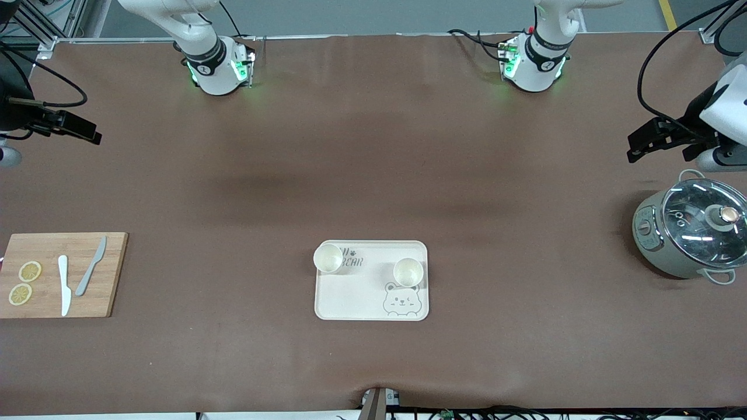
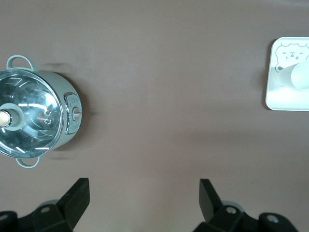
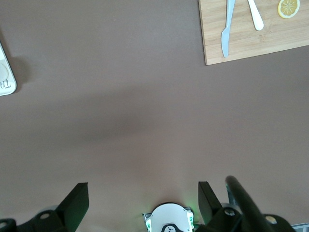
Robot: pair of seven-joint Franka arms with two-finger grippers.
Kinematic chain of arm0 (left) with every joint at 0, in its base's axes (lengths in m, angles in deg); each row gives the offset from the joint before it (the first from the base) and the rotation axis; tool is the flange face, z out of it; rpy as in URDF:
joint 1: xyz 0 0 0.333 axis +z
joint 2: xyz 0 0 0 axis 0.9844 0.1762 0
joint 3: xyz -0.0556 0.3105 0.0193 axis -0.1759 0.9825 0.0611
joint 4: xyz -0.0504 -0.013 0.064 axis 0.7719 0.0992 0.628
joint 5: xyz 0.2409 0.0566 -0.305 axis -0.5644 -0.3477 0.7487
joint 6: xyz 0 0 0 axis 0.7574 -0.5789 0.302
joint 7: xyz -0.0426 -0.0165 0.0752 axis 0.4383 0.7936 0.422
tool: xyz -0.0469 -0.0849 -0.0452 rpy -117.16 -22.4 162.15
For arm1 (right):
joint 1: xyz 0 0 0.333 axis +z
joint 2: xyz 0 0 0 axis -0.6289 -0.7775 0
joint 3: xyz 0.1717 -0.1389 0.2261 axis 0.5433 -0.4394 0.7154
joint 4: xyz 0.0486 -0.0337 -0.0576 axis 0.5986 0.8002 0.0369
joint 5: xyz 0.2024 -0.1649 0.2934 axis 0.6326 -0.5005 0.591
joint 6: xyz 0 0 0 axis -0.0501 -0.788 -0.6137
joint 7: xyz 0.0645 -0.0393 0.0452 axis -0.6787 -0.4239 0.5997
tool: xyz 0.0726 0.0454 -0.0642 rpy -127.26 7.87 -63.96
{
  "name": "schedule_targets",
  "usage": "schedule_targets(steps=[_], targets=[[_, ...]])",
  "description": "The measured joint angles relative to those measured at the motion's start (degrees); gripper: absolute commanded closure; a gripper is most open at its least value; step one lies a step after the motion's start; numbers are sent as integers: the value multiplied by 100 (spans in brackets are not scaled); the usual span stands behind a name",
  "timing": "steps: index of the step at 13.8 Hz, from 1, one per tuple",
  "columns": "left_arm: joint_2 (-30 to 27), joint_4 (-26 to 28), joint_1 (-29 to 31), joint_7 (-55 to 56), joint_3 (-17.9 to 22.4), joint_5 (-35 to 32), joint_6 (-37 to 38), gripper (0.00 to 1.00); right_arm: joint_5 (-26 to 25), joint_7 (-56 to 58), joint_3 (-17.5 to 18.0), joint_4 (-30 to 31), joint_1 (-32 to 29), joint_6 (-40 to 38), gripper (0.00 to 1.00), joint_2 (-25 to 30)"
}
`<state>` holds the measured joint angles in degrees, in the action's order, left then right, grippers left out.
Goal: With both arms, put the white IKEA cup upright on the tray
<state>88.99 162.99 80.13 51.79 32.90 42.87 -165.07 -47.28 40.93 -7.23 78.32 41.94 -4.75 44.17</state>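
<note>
The cream tray with the bear drawing lies toward the front camera, midway between the table's two ends. Two white cups stand upright on it. One cup is at the corner toward the right arm's end. The other cup is above the bear face, and the left wrist view shows it on the tray. My left gripper hangs open and empty over the left arm's end, beside the pot, its fingers wide apart. My right gripper hangs open and empty over the right arm's end.
A wooden cutting board with two lemon slices, a white knife and a grey knife lies at the right arm's end. A grey-green electric pot with a glass lid stands at the left arm's end. Brown mat covers the table.
</note>
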Motion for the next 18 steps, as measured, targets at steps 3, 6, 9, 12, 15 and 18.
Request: schedule_targets(steps=[3, 6, 9, 12, 15, 18], targets=[[-14, -22, 39, -44, 31, -13, 49, 0, 0, 0, 0, 0, 0, 0, 0, 0], [-34, -28, 120, -156, 45, -13, 64, 0, 0, 0, 14, 0, 0, 0, 0, 0], [-62, -29, 126, -157, 45, -14, 83, 0, 0, 0, 16, 0, 0, -1, 0, 0], [-67, -29, 159, -158, 49, -14, 106, 0, 0, 0, 28, 0, 0, -11, 0, 0], [-67, -29, 177, -158, 51, -14, 124, 0, 0, 0, 32, 0, 0, -41, 0, 0], [-68, -29, 213, -158, 56, -14, 205, 0, 0, 0, 32, 0, 0, -102, 0, -2]])
